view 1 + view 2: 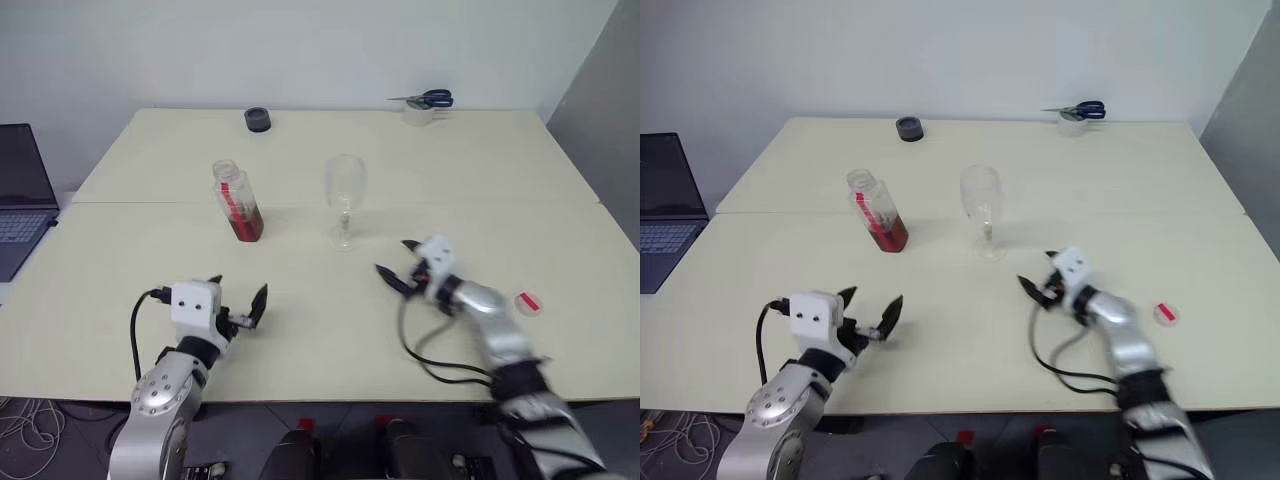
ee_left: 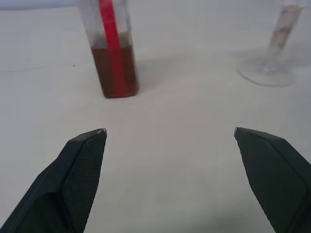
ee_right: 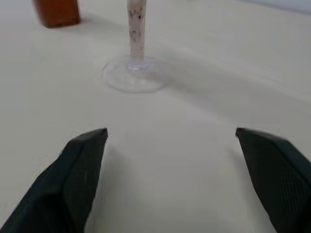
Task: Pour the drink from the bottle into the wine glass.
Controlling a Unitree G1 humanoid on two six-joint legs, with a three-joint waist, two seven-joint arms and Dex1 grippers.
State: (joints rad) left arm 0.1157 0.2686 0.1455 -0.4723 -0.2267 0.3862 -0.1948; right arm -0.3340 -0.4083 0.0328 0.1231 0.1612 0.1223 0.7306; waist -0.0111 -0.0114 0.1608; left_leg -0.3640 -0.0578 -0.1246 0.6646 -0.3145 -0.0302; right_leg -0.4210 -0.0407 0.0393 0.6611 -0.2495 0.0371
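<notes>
- The bottle [image 1: 238, 203] is standing upright around the middle of the table [image 1: 330, 330], a bit toward the left edge, with no cap on its neck.
- The drink [image 2: 115, 70] is a reddish-brown liquid filling roughly the bottom half of it, and a red label strip runs down the side.
- The wine glass [image 1: 345, 200] stands upright just to the right of the bottle, near it but not touching. The bowl looks empty to me.
- Left gripper [image 1: 240, 301] is near the front edge on the left, not holding anything, fingers spread wide apart. In the left wrist view the bottle sits off to one side ahead of it.
- Right gripper [image 1: 394, 263] is front-right of the glass, close to its foot but not touching it, also spread wide and empty, pointing in toward the glass.
- There's a little red-and-white cap [image 1: 527, 303] lying flat on the table near the right edge, just beside the right arm.
- By the far edge: a dark round thing [image 1: 258, 120] left of centre, and blue-handled scissors [image 1: 428, 98] resting on a roll of tape [image 1: 418, 114] further right.
- A laptop [image 1: 20, 195] sits off the left side of the table.
</notes>
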